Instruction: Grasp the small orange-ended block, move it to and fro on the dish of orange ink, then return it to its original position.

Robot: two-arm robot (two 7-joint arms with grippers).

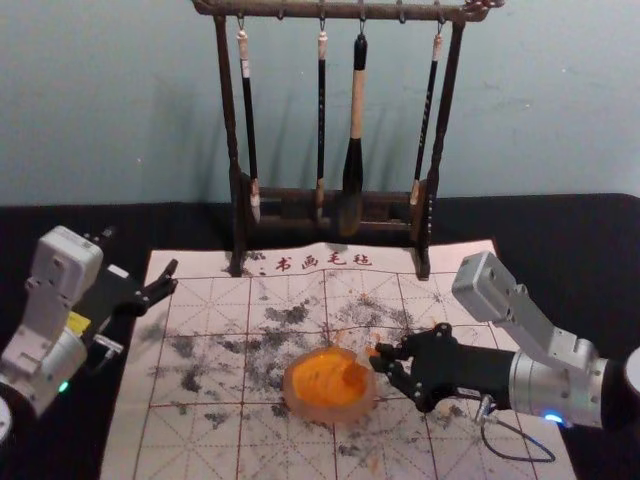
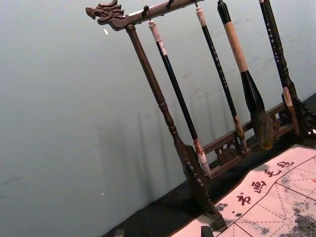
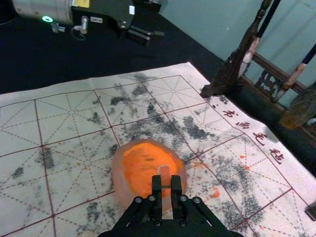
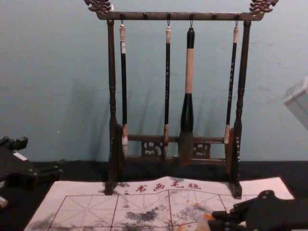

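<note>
Orange ink (image 3: 143,158) covers much of the inside of a round, pale dish (image 3: 118,173), which sits on the grid-marked mat (image 1: 200,430), about midway between the mat's left and right edges. The right tool (image 1: 378,357) reaches in from the mat's right edge, its tips at the dish's right side in the head view. It is closed on the small block (image 3: 165,176), pinching it between both fingers; the right wrist view shows the block in front of the ink. I cannot tell whether the block's end touches the ink. The left tool (image 1: 140,258) is parked by the mat's far left corner, open, its fingers spread well apart. Grey and black smudges mark the mat, with a few orange spots to the right of the dish. Beneath the mat, the surface (image 1: 560,220) is black. A dark wooden rack (image 4: 111,96) stands at the mat's far edge, with printed characters in front of it. Four brushes (image 4: 189,72) hang from its top bar, one much thicker than the others.
</note>
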